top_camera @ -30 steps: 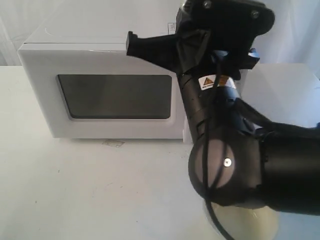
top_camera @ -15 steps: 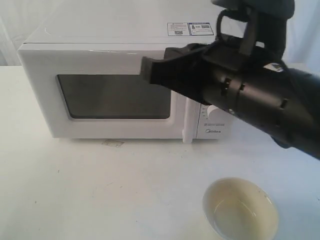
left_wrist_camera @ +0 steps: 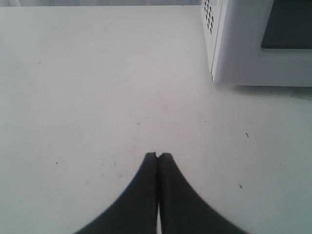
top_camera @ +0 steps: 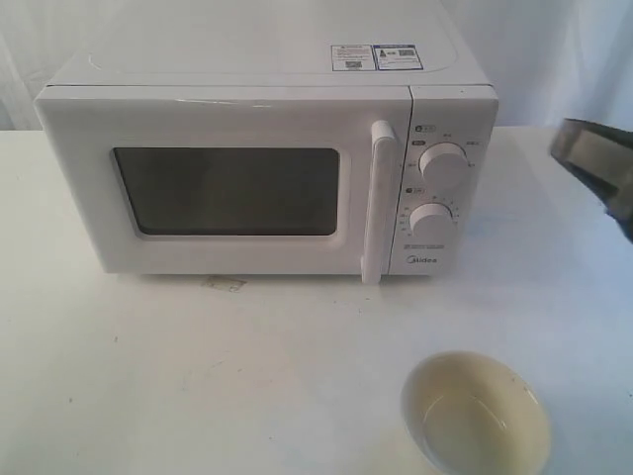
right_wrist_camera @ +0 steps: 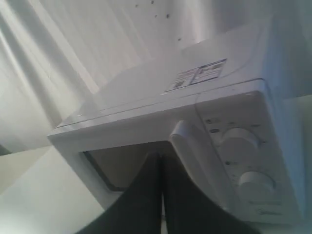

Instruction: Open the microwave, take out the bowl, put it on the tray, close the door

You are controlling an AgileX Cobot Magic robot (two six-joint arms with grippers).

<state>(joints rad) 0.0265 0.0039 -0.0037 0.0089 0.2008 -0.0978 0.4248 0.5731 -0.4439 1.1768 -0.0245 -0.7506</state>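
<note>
The white microwave (top_camera: 247, 69) stands at the back of the table with its door (top_camera: 79, 188) closed and the bar handle (top_camera: 379, 203) flush. The cream bowl (top_camera: 475, 416) sits empty on the white table at the front right, apart from both grippers. No tray shows in any view. My right gripper (right_wrist_camera: 159, 155) is shut on nothing and hangs in the air facing the microwave (right_wrist_camera: 146, 97), off to the right of the knobs. Only a dark piece of the right arm (top_camera: 598, 173) enters the exterior view. My left gripper (left_wrist_camera: 158, 155) is shut and empty above bare table, near the microwave's side (left_wrist_camera: 243, 53).
Two round knobs (top_camera: 441, 163) sit on the microwave's right panel and stickers (top_camera: 376, 56) on its top. A small scrap (top_camera: 224, 284) lies on the table (top_camera: 198, 376) in front of the door. A white curtain backs the scene.
The right arm has pulled back from in front of the microwave to the right edge of the exterior view, uncovering the handle, the knobs and the bowl. The door stays closed.
</note>
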